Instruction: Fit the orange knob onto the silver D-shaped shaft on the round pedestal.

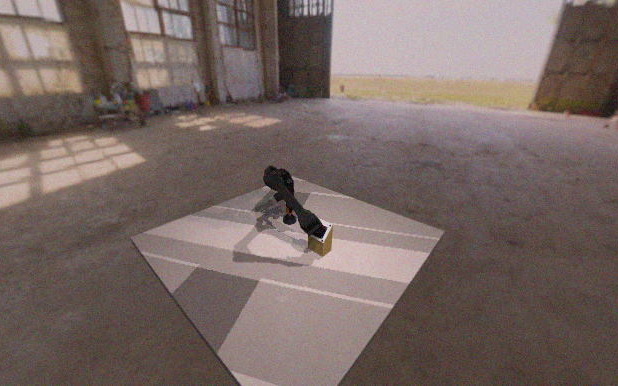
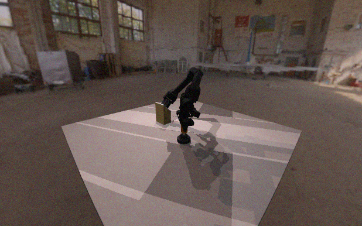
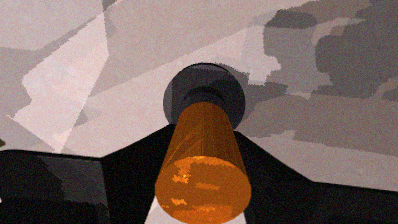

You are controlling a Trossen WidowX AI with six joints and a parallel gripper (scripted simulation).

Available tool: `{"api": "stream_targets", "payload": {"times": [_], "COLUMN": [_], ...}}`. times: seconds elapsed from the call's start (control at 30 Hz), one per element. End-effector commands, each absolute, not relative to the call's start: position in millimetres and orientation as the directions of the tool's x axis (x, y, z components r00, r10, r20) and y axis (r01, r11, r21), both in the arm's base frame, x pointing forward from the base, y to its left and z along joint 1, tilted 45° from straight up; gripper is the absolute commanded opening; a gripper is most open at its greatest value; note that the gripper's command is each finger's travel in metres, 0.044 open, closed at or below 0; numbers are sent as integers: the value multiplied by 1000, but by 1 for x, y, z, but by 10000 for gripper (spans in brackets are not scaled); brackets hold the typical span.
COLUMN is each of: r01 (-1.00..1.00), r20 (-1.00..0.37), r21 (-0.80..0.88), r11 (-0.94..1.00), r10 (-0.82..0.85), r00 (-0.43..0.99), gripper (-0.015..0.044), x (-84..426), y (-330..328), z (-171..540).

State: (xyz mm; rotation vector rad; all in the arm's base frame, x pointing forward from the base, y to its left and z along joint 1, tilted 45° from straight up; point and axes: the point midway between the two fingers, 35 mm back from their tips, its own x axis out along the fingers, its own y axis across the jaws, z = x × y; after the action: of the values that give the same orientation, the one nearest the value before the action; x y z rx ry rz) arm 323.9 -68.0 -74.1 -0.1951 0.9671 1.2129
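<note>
The orange knob (image 1: 287, 212) (image 2: 182, 130) (image 3: 202, 190) is upright between the fingers of my gripper (image 2: 184, 126) (image 3: 203, 133), which is shut on it. The dark round pedestal (image 1: 290, 219) (image 2: 183, 140) (image 3: 179, 95) stands on the mat directly below the knob. In the exterior view the knob's lower end is just above the pedestal's raised middle, with a small greyish bit between them. In the wrist view the knob covers the shaft and part of the pedestal. The hole, both flat sides and whether the shaft is in the hole cannot be seen.
The arm's base is on a yellow-brown block (image 1: 320, 246) (image 2: 163, 114), to one side of the pedestal. The pale mat (image 1: 311, 325) (image 2: 120, 164) carries shadows and light bands. The arm bends over high above the pedestal.
</note>
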Motion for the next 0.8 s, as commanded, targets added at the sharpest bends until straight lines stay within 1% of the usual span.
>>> {"api": "stream_targets", "payload": {"times": [0.0, 0.77], "r01": [-856, -856], "r20": [-715, -715], "r21": [343, 343], "r11": [388, 388], "r10": [698, 698], "r00": [30, 30], "gripper": [0, 0], "x": [323, 323], "y": [-70, -65], "z": [-74, -75]}}
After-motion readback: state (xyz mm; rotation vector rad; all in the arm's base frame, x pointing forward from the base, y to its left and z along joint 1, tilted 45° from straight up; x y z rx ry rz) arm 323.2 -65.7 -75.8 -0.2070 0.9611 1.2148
